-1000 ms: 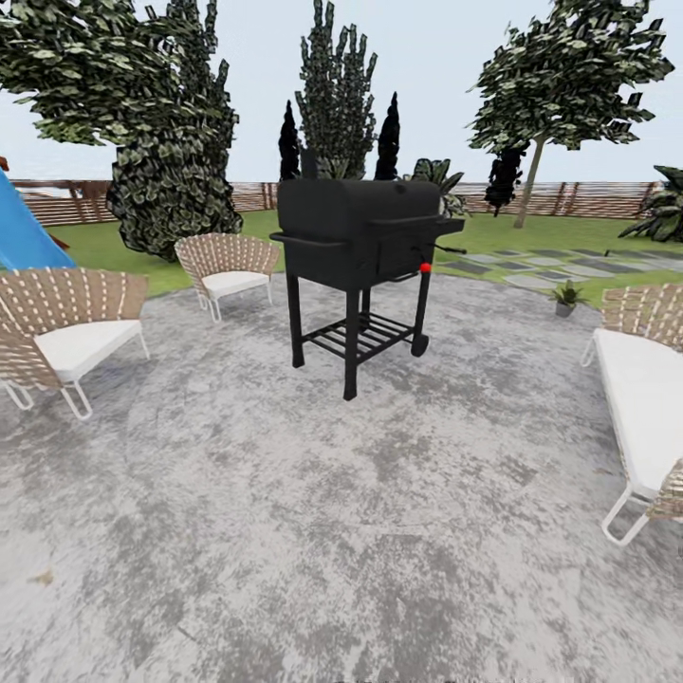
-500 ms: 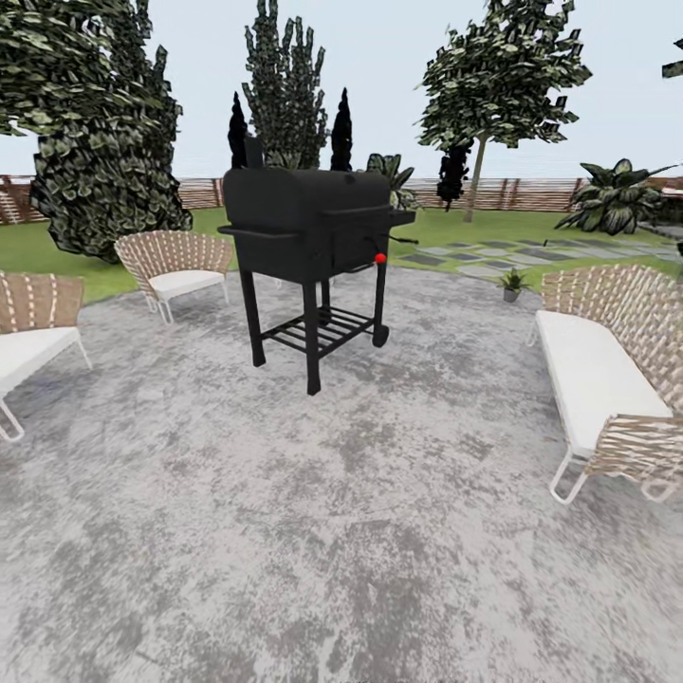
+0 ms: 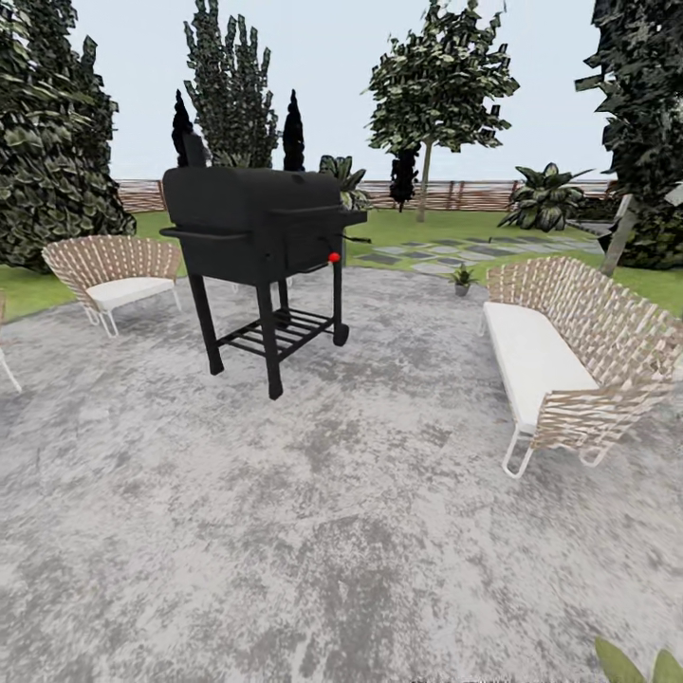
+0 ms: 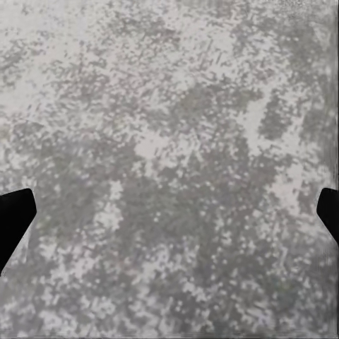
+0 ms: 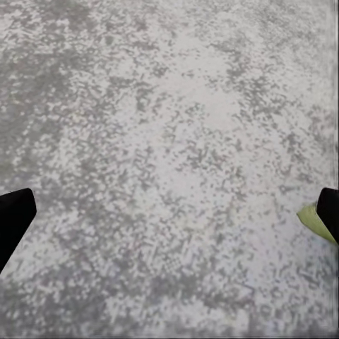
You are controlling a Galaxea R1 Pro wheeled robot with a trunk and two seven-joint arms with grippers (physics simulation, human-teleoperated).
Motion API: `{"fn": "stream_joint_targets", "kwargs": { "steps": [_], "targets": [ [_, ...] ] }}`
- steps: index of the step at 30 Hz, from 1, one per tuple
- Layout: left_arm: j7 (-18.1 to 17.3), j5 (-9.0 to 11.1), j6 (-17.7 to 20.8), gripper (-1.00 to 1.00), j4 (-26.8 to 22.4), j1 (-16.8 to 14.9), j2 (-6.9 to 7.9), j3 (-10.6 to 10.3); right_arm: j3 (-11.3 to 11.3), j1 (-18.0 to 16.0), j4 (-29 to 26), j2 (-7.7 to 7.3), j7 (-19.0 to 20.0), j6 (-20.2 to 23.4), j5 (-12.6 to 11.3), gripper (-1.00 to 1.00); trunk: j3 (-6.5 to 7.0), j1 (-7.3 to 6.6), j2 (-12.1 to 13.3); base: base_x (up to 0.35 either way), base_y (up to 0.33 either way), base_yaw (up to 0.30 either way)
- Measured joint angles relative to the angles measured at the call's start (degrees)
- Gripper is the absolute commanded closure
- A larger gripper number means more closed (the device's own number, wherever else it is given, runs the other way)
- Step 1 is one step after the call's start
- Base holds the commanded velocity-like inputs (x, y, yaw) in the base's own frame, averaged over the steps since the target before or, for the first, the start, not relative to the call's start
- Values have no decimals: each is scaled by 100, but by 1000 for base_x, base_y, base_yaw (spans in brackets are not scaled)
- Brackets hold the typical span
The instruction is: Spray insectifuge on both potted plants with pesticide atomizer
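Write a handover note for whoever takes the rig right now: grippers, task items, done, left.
Left gripper: open, empty, over grey mottled paving.
Right gripper: open, empty, over the same paving; a green leaf tip sits beside one finger.
One small potted plant in a grey pot stands at the paving's far edge, between the black barbecue grill on legs and the woven bench with a white cushion.
More green leaf tips at the near right corner; whether they belong to the second plant, cannot tell.
Done: nothing.
Left: find the atomizer, grasp it, spray both plants.
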Motion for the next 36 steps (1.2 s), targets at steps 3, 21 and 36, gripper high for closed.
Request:
{"fn": "stream_joint_targets", "kwargs": {
  "steps": [3,21,36],
  "targets": [
    [7,3,-92,-100,-3,0,3,0,3,0,0,0,3,-2,0,-100,15,0,0,8,0,-276],
    [13,3,-142,-100,-2,-1,7,0,45,-2,21,8,20,-9,24,-100,67,-3,0,284,55,-111],
    [12,4,-150,-100,-1,-3,7,0,46,-2,296,9,13,-10,38,-100,67,-3,0,329,133,0]
  ]
}}
